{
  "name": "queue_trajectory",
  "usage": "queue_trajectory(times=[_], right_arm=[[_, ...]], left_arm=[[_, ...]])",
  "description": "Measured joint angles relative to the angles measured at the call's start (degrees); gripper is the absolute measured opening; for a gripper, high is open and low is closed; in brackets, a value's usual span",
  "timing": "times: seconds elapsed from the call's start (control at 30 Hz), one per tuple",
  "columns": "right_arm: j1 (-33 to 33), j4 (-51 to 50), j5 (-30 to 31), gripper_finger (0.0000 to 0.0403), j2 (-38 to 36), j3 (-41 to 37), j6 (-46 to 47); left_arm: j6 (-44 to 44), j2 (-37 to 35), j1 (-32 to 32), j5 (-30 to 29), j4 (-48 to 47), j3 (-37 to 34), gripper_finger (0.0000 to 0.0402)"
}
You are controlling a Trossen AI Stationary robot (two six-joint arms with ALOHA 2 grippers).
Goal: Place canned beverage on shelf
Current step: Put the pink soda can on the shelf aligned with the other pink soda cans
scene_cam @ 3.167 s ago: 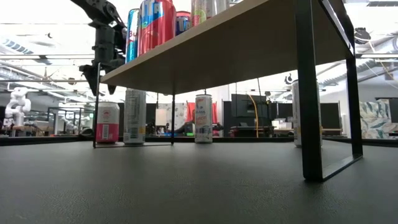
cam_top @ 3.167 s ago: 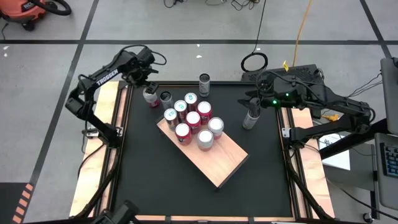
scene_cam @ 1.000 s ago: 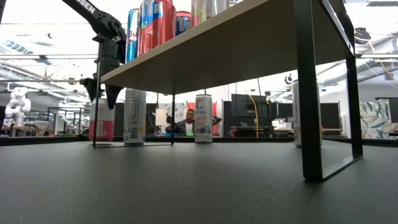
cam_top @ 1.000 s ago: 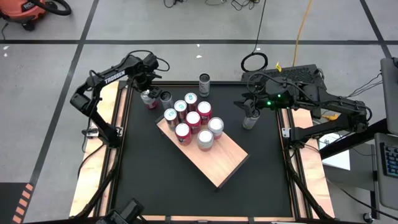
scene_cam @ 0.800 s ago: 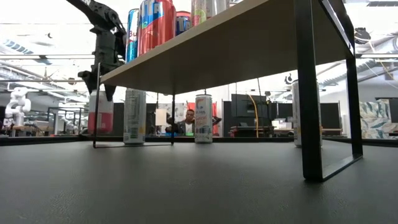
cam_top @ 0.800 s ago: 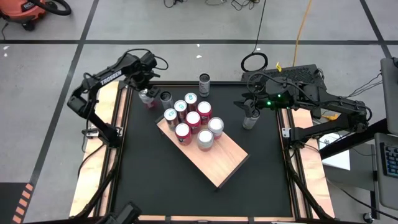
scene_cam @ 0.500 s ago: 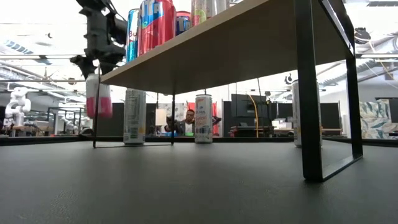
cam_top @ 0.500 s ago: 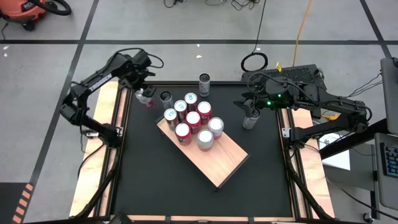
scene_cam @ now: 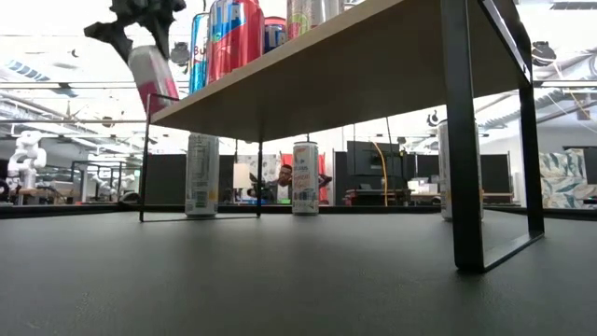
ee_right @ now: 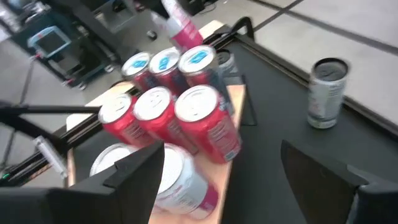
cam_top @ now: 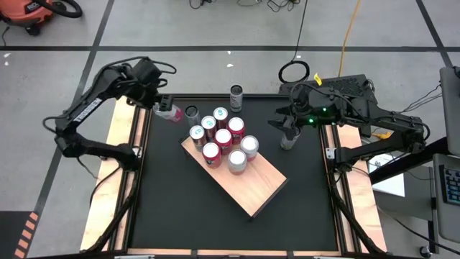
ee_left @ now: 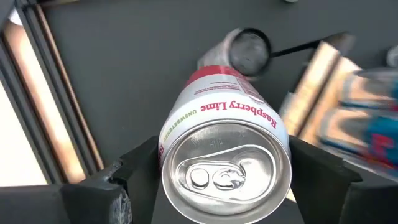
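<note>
The left gripper (ee_left: 227, 171) holds a pink raspberry-lime can (ee_left: 225, 155) between its fingers (ee_left: 134, 171), lifted clear of the surface (cam_top: 187, 194). Beyond it stands a grey can (cam_top: 191, 113), then the shelf (cam_top: 255, 183) carrying eight cans. The right gripper (cam_top: 286, 128) hovers, fingers wide, over another can (cam_top: 288, 139).

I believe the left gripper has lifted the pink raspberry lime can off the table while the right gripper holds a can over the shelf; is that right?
Not quite: the right gripper is not over the shelf. In the high view it sits beside the shelf, above a grey can standing on the black table. The rest holds: the left gripper has the pink raspberry lime can lifted, as the low view shows.
</note>
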Motion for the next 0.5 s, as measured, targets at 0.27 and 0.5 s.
queue_trajectory(times=[0.27,0.5], right_arm=[[0.00,2.34,-8.30,0.0297,-0.02,-0.02,-2.94],[-0.02,7.55,-12.23,0.0297,-0.02,-0.02,-5.87]], left_arm=[[-13.86,-0.35,-9.69,-0.29,-1.42,12.44,0.0279],[-19.32,-0.35,-14.93,-4.95,-1.31,20.65,0.0279]])
